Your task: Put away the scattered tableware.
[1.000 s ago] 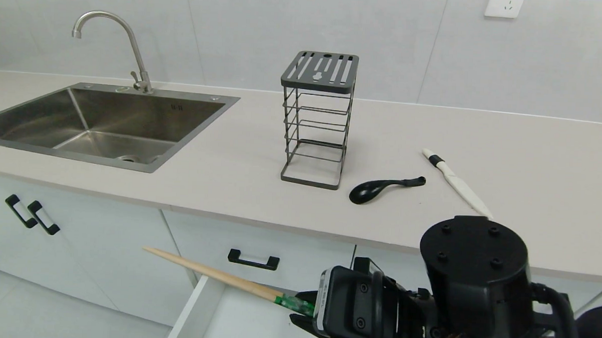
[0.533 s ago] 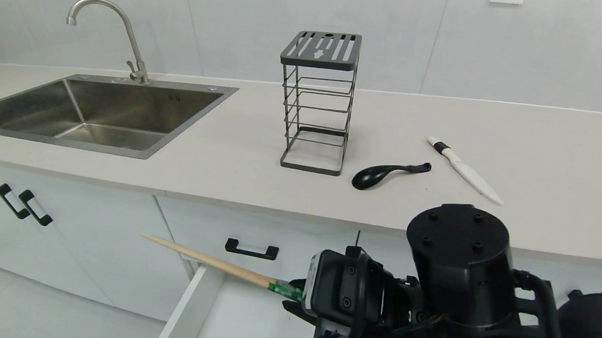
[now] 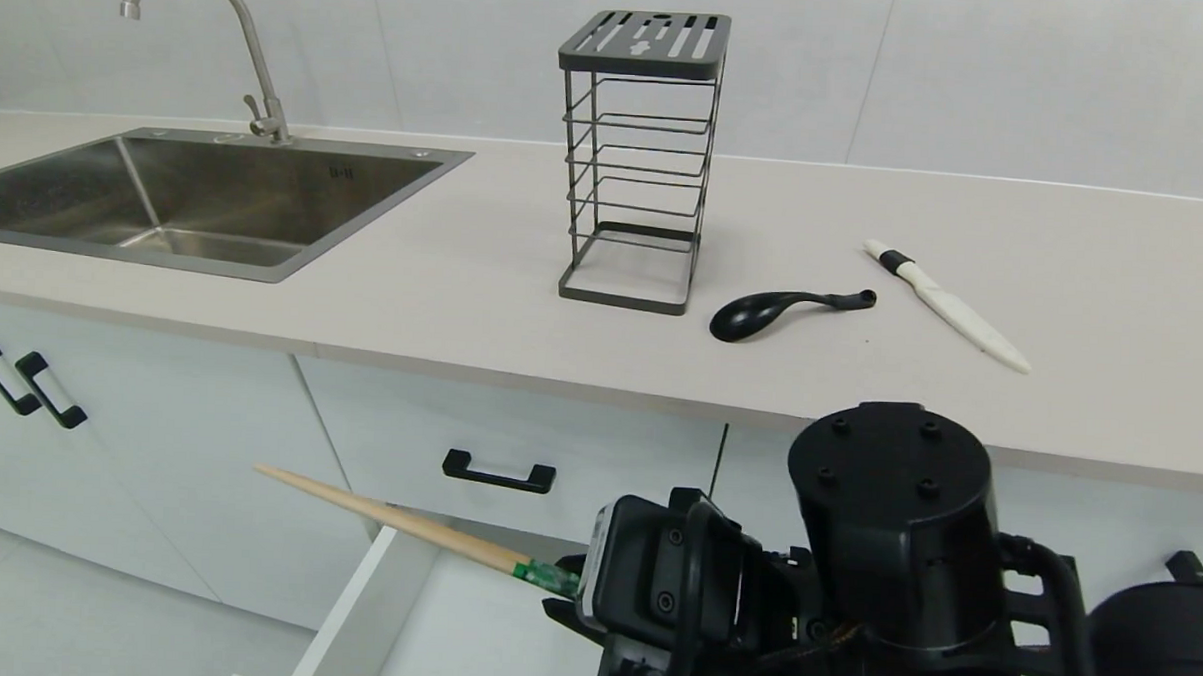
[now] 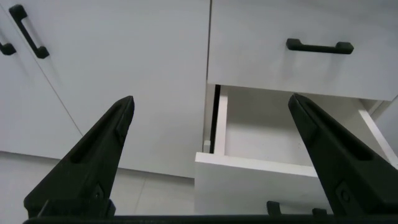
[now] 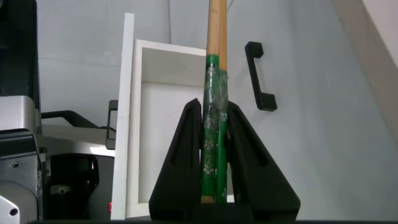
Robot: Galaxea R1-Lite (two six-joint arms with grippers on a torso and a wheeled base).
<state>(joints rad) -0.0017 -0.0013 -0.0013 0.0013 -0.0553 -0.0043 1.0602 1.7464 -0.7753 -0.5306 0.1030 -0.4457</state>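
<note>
Counting first: one pair of wooden chopsticks (image 3: 395, 519) with green-wrapped ends, one black spoon (image 3: 763, 309), one white knife (image 3: 948, 305), one wire rack (image 3: 638, 159), one sink (image 3: 196, 189), one open drawer (image 3: 352, 609). Right gripper (image 3: 563, 592) is clamped on the green ends of the chopsticks (image 5: 216, 37), its fingers pressed against both sides; the sticks jut out toward the robot's left, below the counter (image 3: 463, 303) edge and over the far left corner of the drawer (image 5: 129, 93). Left gripper (image 4: 211, 99) has its fingers spread wide with nothing between them, facing the drawer (image 4: 261, 167) front. Spoon and knife lie on the counter, apart, spoon just beside the rack's base. Versus 1.0 s ago: the whole head view has shifted, so the camera moved; the counter items keep their arrangement, and the chopsticks stay clamped at the same angle.
</note>
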